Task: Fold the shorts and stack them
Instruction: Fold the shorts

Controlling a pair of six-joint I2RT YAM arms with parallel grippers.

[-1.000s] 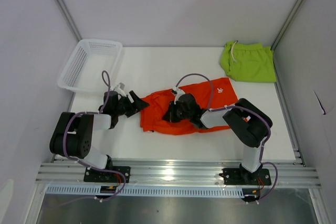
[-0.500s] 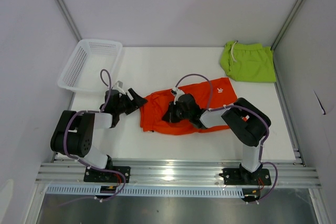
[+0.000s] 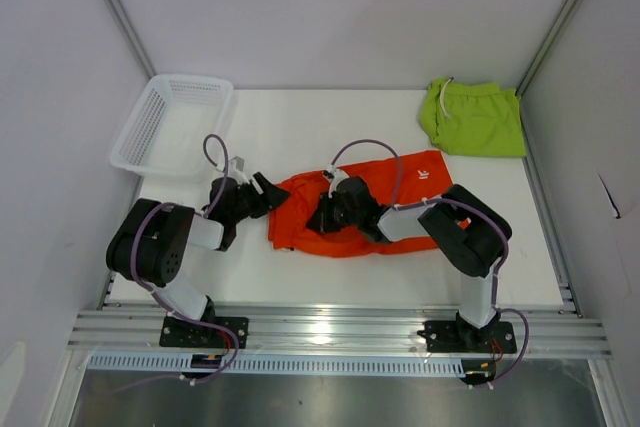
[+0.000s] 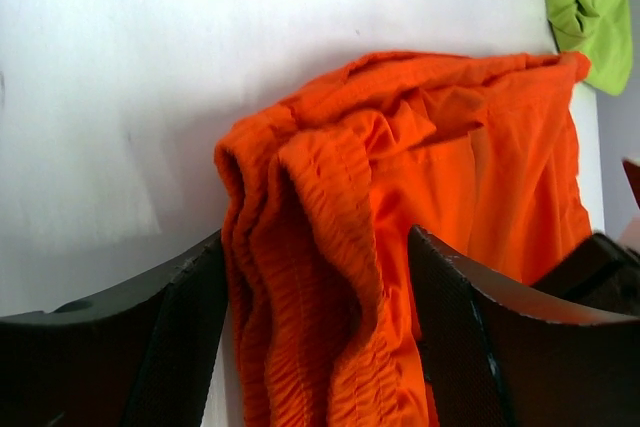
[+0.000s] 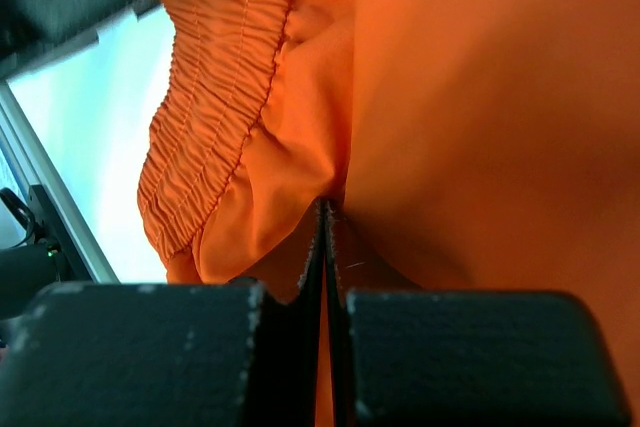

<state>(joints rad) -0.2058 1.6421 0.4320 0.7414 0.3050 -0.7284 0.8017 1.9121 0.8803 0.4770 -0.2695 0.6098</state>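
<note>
The white table (image 3: 300, 142) fills the middle of the scene, between the two arms at the near edge and the far wall. The orange shorts (image 3: 395, 182) lie near its centre, spread out to the right and bunched together at their left end, where the gathered elastic waist is folded over itself. A small white logo shows on their far right part.

The white mesh basket (image 3: 165, 127) stands at the far left corner of the table, well apart from the shorts. The green shorts (image 3: 475, 119) lie in a folded pile at the far right corner.

The left gripper (image 3: 268, 193) is at the left end of the orange shorts. Its fingers (image 4: 460, 327) stand wide, and the bunched waist lies between them. The fabric is not pressed.

The right gripper (image 5: 325, 217) is low on the middle of the orange shorts. Its jaws are closed tight, and a thin fold of the orange fabric is pinched between them.
</note>
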